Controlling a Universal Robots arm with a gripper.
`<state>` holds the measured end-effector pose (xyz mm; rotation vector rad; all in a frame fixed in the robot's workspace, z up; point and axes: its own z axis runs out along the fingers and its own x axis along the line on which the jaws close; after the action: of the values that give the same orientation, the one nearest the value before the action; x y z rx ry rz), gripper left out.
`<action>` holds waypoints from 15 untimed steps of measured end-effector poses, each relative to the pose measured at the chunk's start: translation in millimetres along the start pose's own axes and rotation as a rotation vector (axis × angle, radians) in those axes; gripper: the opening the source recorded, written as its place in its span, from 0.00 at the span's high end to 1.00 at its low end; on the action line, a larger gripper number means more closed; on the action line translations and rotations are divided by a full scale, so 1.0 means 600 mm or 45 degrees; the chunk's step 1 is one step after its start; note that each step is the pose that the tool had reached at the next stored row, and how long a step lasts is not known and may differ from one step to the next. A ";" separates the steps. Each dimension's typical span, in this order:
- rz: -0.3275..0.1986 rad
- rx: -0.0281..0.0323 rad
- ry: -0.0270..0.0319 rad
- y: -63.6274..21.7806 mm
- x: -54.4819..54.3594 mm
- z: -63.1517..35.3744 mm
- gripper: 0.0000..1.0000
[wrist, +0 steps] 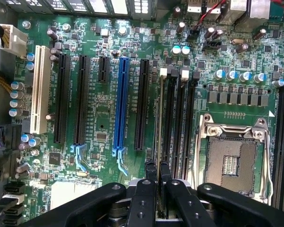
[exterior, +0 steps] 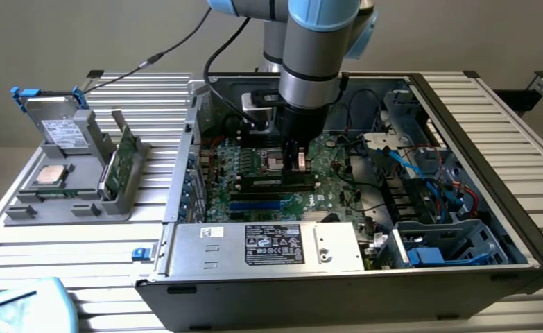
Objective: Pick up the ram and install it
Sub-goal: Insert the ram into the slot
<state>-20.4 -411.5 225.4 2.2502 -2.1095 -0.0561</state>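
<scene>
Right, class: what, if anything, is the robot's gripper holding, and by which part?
The long, thin green ram stick, seen edge-on: the gripper pinches its flat faces at the top edge, above the black memory slots.

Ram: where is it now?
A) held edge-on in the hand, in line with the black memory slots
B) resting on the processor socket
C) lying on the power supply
A: the hand pinches the thin ram edge-on, running along the memory slots beside the processor socket.

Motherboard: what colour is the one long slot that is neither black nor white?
Blue slot, best seen in the wrist view.
</scene>
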 end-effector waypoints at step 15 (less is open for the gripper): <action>0.000 -0.0066 0.0003 0.000 0.000 -0.003 0.86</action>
<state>-20.2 -411.4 227.1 2.2469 -2.1071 -0.0612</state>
